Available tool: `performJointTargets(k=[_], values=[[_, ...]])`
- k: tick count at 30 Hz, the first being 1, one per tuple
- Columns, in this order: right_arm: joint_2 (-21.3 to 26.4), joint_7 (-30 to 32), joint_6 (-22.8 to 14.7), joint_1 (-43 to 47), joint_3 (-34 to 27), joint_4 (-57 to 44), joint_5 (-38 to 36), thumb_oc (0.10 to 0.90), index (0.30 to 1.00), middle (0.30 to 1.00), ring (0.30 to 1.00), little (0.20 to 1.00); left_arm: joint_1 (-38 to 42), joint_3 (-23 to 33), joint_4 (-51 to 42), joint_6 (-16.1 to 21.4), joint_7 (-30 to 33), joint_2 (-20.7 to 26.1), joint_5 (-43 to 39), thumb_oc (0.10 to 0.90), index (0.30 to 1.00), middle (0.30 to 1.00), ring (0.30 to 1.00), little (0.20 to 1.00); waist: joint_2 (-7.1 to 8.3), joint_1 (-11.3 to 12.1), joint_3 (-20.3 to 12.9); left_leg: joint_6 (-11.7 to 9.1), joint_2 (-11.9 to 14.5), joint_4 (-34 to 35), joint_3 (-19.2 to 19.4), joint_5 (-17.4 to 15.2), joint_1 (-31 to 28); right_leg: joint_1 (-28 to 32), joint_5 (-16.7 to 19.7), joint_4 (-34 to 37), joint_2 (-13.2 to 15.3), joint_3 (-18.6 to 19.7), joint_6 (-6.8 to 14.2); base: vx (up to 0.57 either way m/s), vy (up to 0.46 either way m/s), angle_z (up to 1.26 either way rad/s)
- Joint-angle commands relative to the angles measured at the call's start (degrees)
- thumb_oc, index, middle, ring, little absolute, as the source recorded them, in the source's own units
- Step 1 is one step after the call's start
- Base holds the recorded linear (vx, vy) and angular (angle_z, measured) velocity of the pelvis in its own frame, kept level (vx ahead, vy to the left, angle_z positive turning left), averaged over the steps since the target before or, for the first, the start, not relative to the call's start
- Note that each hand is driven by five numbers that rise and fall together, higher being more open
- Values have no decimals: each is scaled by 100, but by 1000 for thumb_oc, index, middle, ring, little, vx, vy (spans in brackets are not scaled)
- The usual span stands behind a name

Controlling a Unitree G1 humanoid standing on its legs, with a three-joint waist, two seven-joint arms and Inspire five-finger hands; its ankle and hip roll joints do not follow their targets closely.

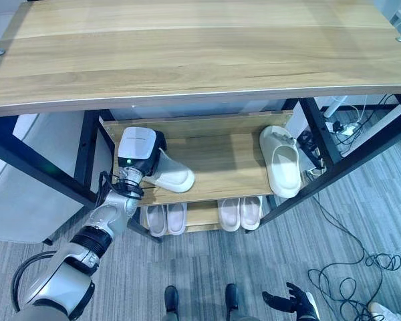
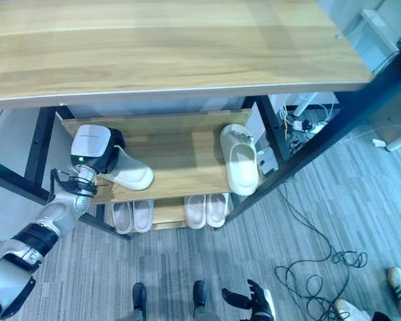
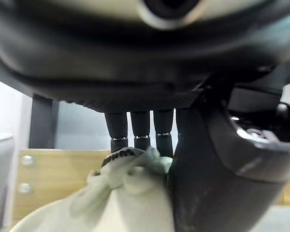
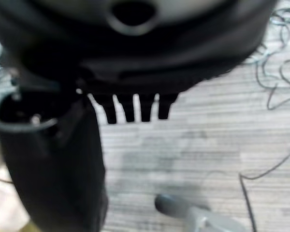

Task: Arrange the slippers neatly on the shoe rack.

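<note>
Left hand (image 1: 142,152) was reaching onto the middle shelf (image 1: 220,167) of the shoe rack (image 1: 87,144), fingers (image 3: 141,129) and thumb closing over the toe end of a cream slipper (image 1: 170,175). The slipper lay on the shelf boards just past the hand, heel pointing toward the rack's right end.

Well to the right of the hand, at the far end of the same shelf, the second cream slipper (image 1: 282,164) rested with its heel hanging over the front edge, angled and not beside its mate.

Below the hand, on the bottom shelf, two pairs of white slippers (image 1: 166,219) (image 1: 240,212) stood side by side, heels outward, already tidy.

Judgement: the lower row looked finished; the middle pair was on the rack but apart and crooked, so bringing those two together and squaring them remained.

Right hand (image 2: 250,299) hung low, well away from the rack, over the floor, fingers loosely spread and empty.

Surface and room: the rack had pale wood boards on a black metal frame, with a wide wooden top board (image 1: 200,47) above. Grey striped carpet (image 1: 361,221) was underfoot; loose cables (image 1: 347,274) trailed to the right.
</note>
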State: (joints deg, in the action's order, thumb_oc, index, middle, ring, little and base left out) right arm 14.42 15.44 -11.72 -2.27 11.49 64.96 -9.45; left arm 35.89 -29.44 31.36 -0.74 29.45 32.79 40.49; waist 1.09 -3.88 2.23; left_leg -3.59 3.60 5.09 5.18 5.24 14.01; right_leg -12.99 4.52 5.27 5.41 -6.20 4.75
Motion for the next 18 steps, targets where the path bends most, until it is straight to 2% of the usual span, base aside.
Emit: performJointTargets(k=[1, 3, 6, 11, 18], values=[[115, 196, -179, -50, -13, -88, -72, 800, 900, 900, 900, 900, 597, 31, -194, 522, 463, -205, -124, 400, 300, 300, 300, 300, 112, 52, 113, 49, -316, -9, -215, -221, 169, -198, 63, -27, 200, -127, 466, 0, 0, 0], [128, 214, -177, -29, 14, -52, -39, 800, 900, 900, 900, 900, 595, -68, -269, 591, 471, -256, -92, 400, 300, 300, 300, 300, 107, 45, 118, 50, -314, -9, -216, -223, 174, -205, 66, -27, 201, -121, 465, 0, 0, 0], [172, 245, -179, 70, 78, 66, -11, 800, 900, 900, 900, 900, 821, -565, -411, 797, 479, -451, 86, 400, 300, 300, 300, 300, 79, 5, 136, 56, -318, -9, -212, -219, 227, -264, 82, -27, 200, -108, 468, 0, 0, 0], [196, 310, -174, 114, 175, 174, 85, 800, 900, 900, 900, 900, 1193, -1185, -380, 871, 480, -777, 349, 400, 300, 300, 300, 300, 31, -71, 137, 69, -311, -9, -178, -223, 303, -364, 104, -27, 209, -75, 481, 7, 0, -2], [269, 407, -171, 206, 170, 258, 95, 800, 900, 900, 900, 900, 1655, -1714, -112, 927, 342, -1301, 461, 400, 300, 300, 300, 300, -62, -216, 147, 85, -328, -9, -113, -242, 417, -537, 147, -27, 253, 24, 508, 12, 9, -3]])
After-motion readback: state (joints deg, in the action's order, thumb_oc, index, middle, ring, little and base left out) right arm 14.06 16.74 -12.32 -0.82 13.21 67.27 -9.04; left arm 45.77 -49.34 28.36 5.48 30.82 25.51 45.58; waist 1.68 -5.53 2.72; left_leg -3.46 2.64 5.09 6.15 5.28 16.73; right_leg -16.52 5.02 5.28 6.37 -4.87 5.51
